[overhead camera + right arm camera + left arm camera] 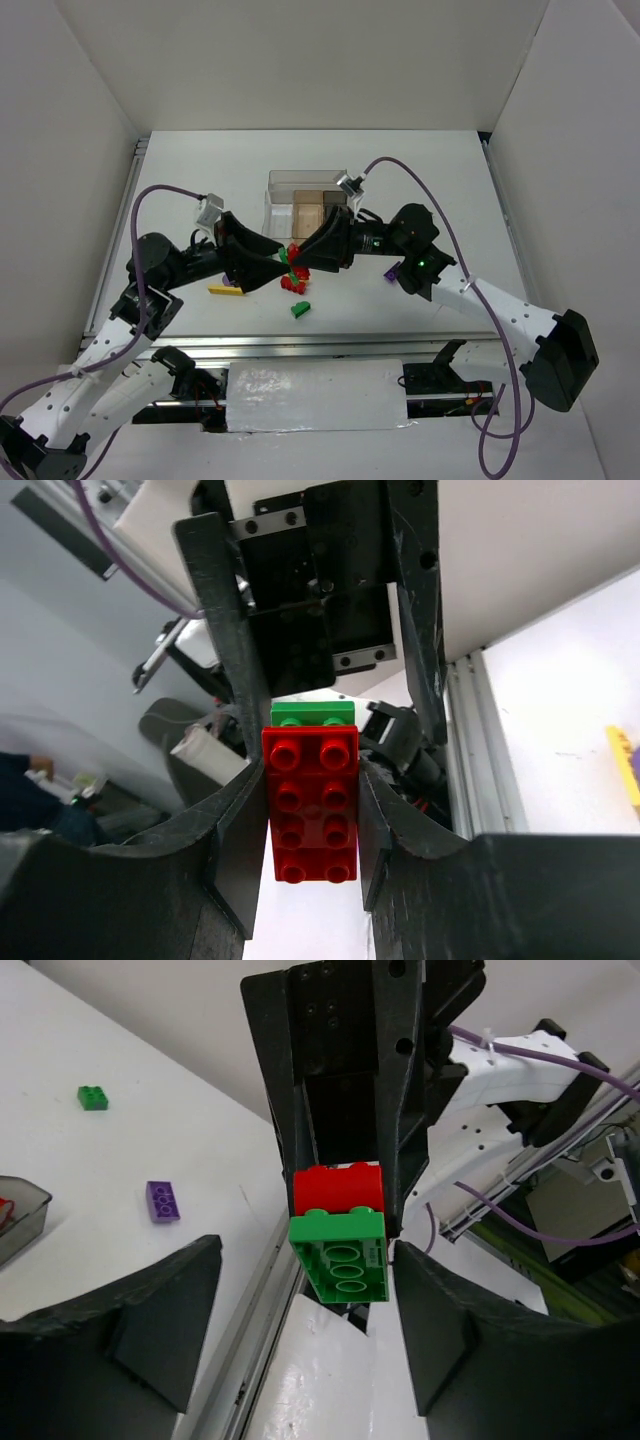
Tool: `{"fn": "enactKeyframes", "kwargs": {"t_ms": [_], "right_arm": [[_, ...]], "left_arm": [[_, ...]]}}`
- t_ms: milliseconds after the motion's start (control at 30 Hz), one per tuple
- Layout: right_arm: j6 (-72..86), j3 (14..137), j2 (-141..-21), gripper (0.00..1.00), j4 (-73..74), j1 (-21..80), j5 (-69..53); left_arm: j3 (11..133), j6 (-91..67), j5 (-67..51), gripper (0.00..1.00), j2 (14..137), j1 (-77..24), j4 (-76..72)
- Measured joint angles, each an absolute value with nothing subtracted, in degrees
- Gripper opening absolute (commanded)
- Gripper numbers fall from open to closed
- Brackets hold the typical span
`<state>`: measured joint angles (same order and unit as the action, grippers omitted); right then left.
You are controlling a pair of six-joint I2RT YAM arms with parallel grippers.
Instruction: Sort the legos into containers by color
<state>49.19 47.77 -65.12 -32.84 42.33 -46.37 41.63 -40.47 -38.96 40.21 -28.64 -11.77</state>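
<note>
My right gripper [303, 256] [311, 815] is shut on a red 2x4 brick [310, 805] [338, 1188] [294, 250], held in the air over the table's middle. A green brick [340, 1255] [313, 713] is stuck to the red brick's far end. My left gripper [280, 264] [308, 1260] faces it, open, with the green brick between its fingers and close to the right finger [450, 1320]. The containers [305, 200] stand just behind the two grippers. More bricks lie below them: red ones [292, 285], green [300, 310], yellow [222, 290] and purple [392, 272].
In the left wrist view a green brick [92, 1098] and a purple brick [163, 1201] lie on the table, with a dark-tinted bin [20, 1215] at the left edge. A yellow brick [625, 765] shows at the right wrist view's edge. The metal rail [300, 345] runs along the near edge.
</note>
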Motion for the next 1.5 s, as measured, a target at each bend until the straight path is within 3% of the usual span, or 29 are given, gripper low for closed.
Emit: {"fn": "enactKeyframes", "kwargs": {"t_ms": [133,167,233,333,567,700,900,1067,1233,1400,1433,1500], "right_arm": [[50.7,47.8,-66.2,0.00,-35.6,42.9,-47.5],[50.8,47.8,-66.4,0.00,-36.0,42.9,-47.4],[50.7,47.8,-66.8,0.00,-36.4,42.9,-47.5],[49.5,47.8,-66.8,0.00,-36.9,42.9,-47.7],[45.3,47.4,-66.4,0.00,-34.4,41.4,-46.3],[44.9,43.5,-64.8,0.00,-33.4,35.3,-45.6],[40.2,43.7,-65.8,0.00,-22.5,30.0,-36.8],[35.2,59.0,-79.6,0.08,-4.8,29.9,-16.1],[32.2,73.6,-97.2,0.08,6.9,29.2,-2.0],[30.7,81.9,-107.5,0.18,15.2,28.3,4.0],[30.5,82.9,-108.6,0.30,16.6,28.2,4.5],[30.3,83.9,-109.7,0.36,18.3,27.8,5.3]], "left_arm": [[40.9,-41.4,-40.5,0.60,39.9,-28.6,-14.6],[40.9,-41.6,-40.9,0.48,39.9,-28.7,-15.1],[40.9,-42.4,-41.7,0.36,39.9,-28.7,-15.5],[40.9,-43.5,-42.1,0.00,40.0,-28.7,-15.9],[40.9,-42.1,-37.8,0.00,39.4,-28.9,-12.3],[41.0,-39.2,-32.6,0.00,38.6,-28.9,-8.2],[42.8,-36.5,-23.1,0.00,38.9,-28.9,-1.7],[46.5,-35.4,-11.8,0.00,41.1,-28.9,6.8],[48.7,-34.6,-5.0,0.00,43.5,-28.8,11.5],[49.6,-34.7,-2.3,0.00,47.5,-28.7,11.9],[49.7,-34.7,-1.9,0.00,48.3,-28.7,11.8],[50.0,-34.7,-1.5,0.00,49.9,-28.7,11.7]]}}
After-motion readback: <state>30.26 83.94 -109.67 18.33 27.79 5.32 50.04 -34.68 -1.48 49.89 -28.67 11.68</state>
